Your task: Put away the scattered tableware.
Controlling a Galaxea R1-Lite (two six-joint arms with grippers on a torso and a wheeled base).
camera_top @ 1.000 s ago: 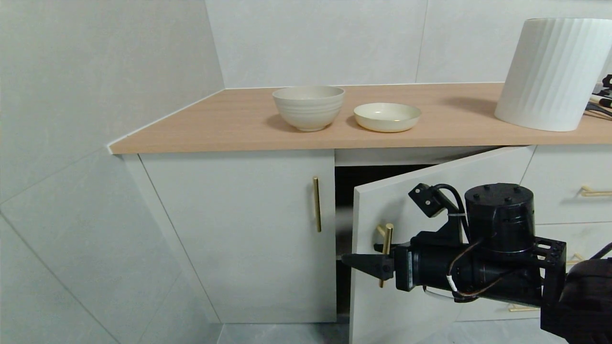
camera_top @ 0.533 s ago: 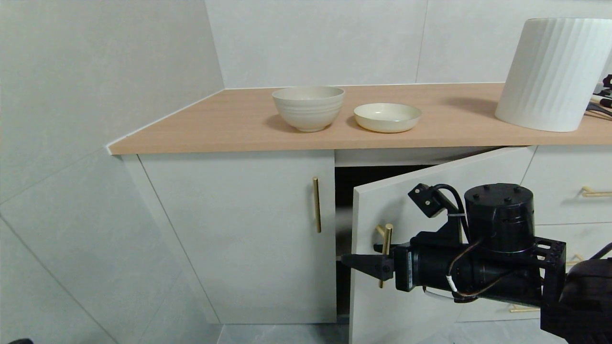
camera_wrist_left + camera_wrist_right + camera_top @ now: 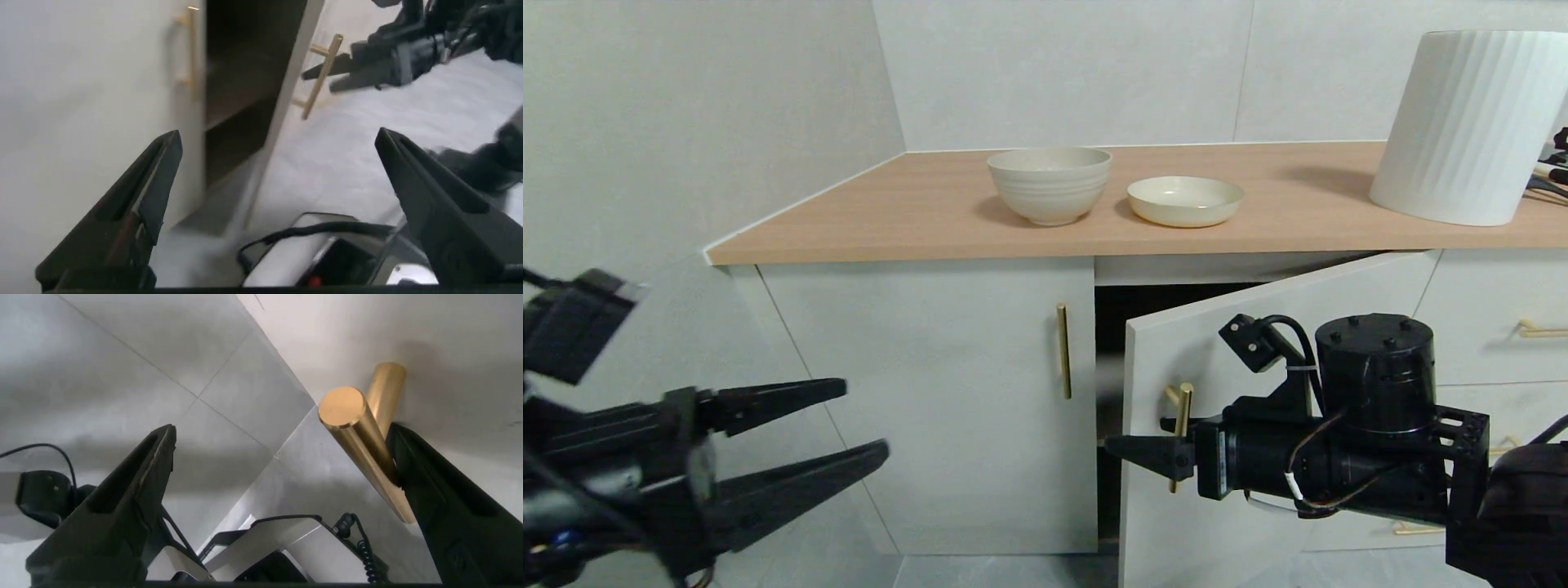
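Observation:
A ribbed beige bowl (image 3: 1049,184) and a shallow cream dish (image 3: 1184,200) stand side by side on the wooden countertop (image 3: 890,220). Below them the right cabinet door (image 3: 1258,327) hangs partly open. My right gripper (image 3: 1119,445) is open at that door, and its gold handle (image 3: 359,433) lies between the fingers, close to one of them. My left gripper (image 3: 862,420) is open and empty, low at the left in front of the shut left door (image 3: 931,392). From the left wrist, the left gripper (image 3: 278,139) faces the dark cabinet opening (image 3: 245,73) and the right gripper (image 3: 335,77).
A tall white ribbed vessel (image 3: 1470,122) stands on the counter at the right, with dark utensils (image 3: 1547,175) behind it. The left door has a vertical gold handle (image 3: 1063,349). Drawers with gold handles (image 3: 1539,328) lie to the right. A tiled wall closes the left side.
My left arm has risen into the head view from the lower left, with its gripper open. The right arm, the door and the tableware have not moved.

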